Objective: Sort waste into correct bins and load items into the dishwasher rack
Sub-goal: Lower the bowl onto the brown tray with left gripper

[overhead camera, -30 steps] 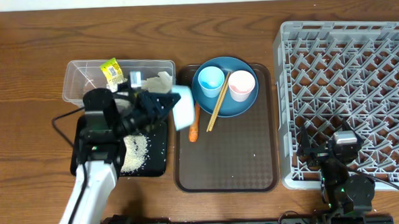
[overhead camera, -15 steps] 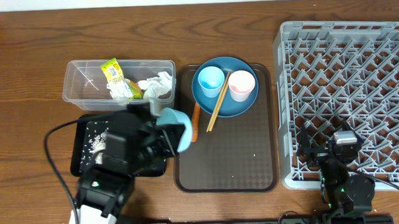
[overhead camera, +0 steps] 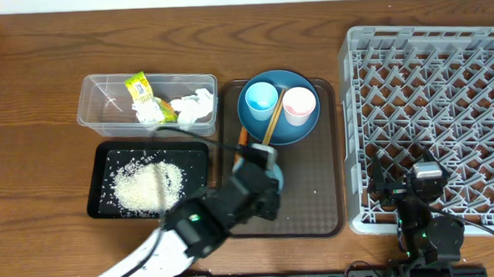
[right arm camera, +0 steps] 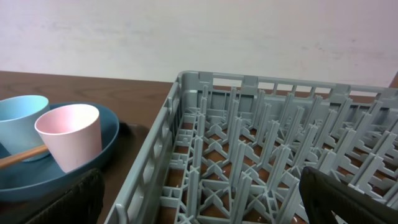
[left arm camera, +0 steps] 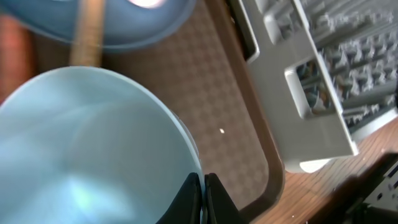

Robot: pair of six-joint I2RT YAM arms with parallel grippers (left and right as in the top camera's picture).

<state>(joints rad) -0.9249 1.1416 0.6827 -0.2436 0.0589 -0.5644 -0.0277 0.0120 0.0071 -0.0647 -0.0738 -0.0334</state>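
Dark blue plate [overhead camera: 298,129], light blue cup [overhead camera: 260,96], pale pink cup [overhead camera: 299,105], light blue bowl [left arm camera: 81,155]. Grey lattice rack [overhead camera: 433,89]. White rice [overhead camera: 144,183], black tray [overhead camera: 196,201].

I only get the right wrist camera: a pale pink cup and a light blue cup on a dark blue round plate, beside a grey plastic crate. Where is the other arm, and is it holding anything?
Observer: The left arm reaches over the brown flat tray, its jaws shut on the rim of a white-and-light-blue bowl.
Visitor: Is there rubbish anywhere?
Observer: A yellow-green crinkled snack wrapper and a crumpled white tissue lie in the clear plastic rectangular tub.
Visitor: Any food scraps?
Observer: Loose white rice grains are heaped in the black shallow rectangular tray.
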